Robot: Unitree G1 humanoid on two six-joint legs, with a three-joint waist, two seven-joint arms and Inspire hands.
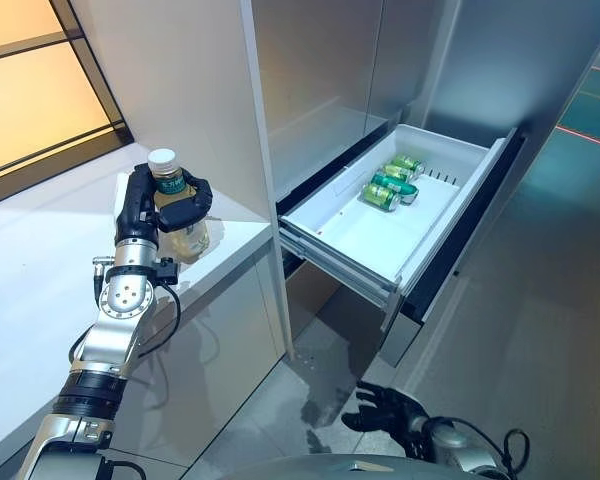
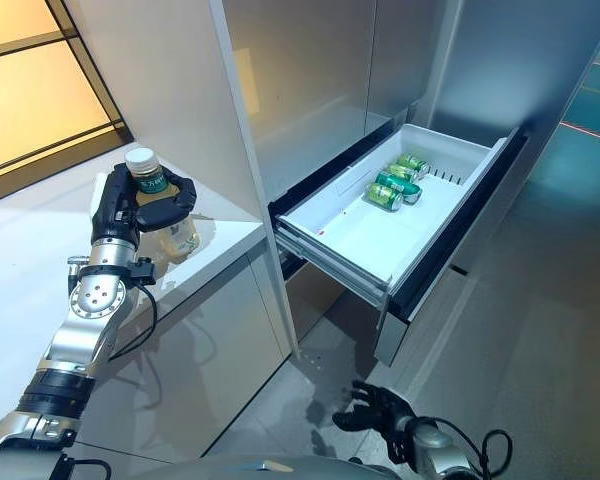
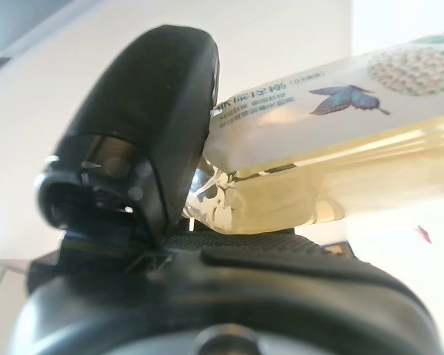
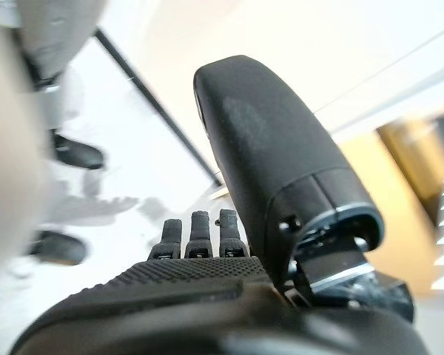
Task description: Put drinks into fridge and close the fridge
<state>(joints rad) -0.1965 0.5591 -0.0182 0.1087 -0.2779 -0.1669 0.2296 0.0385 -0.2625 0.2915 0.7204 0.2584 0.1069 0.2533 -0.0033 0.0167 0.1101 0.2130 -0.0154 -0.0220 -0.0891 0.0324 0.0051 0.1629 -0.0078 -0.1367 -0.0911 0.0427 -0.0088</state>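
Note:
My left hand (image 1: 150, 205) is shut on a bottle of pale yellow drink (image 1: 185, 235) with a white cap, standing on the white counter (image 1: 40, 250). In the left wrist view the thumb (image 3: 144, 140) presses the bottle's label (image 3: 333, 103). The fridge's white drawer (image 1: 370, 235) is pulled open to the right of the counter, with green cans (image 1: 392, 183) lying at its back. My right hand (image 1: 390, 412) is in the air in front of my body, with its fingers relaxed (image 4: 200, 233).
A tall white panel (image 1: 260, 120) stands between the counter and the fridge. The drawer's dark front (image 1: 460, 250) juts out over the grey floor (image 1: 540, 330). A window (image 1: 30, 70) lies behind the counter.

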